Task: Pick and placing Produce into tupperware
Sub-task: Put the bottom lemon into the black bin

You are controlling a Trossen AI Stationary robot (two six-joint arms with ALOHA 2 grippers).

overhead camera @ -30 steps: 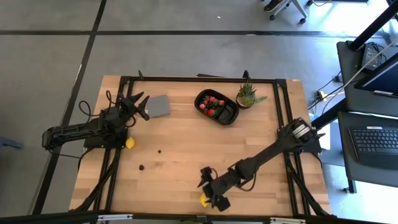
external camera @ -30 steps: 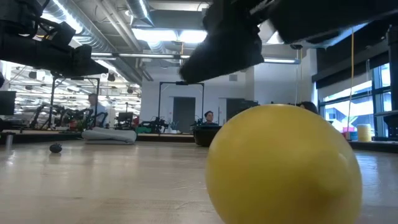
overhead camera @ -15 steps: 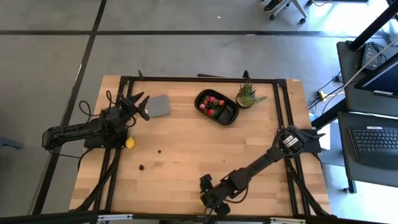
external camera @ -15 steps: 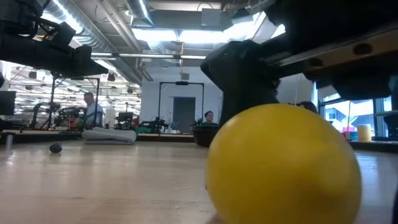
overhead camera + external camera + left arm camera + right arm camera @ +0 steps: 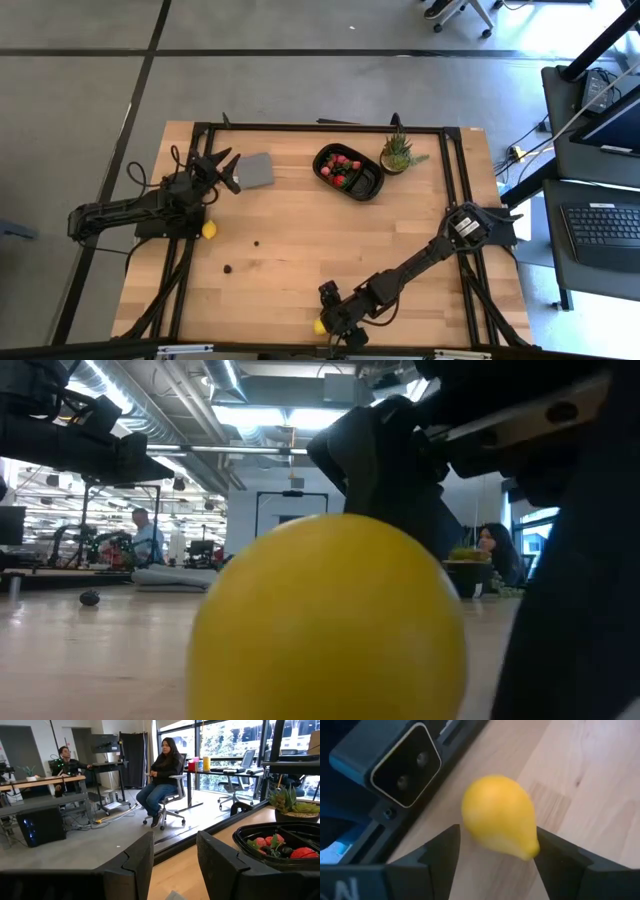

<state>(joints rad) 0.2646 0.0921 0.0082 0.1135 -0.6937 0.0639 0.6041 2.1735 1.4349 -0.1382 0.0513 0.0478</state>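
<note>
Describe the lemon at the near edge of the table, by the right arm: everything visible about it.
The lemon is small, smooth, plain yellow and plastic-looking, egg-shaped with one pointed tip. It lies on the wooden table at its near edge, close to the black frame. The right hand has a finger on each side of it, with gaps showing; no firm grip is visible. The low view shows it close up.

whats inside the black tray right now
The black tray holds several red strawberry pieces in one compartment, with a dark bit among them in the left wrist view. No lemon is inside. The tray floor beneath the fruit is covered.
</note>
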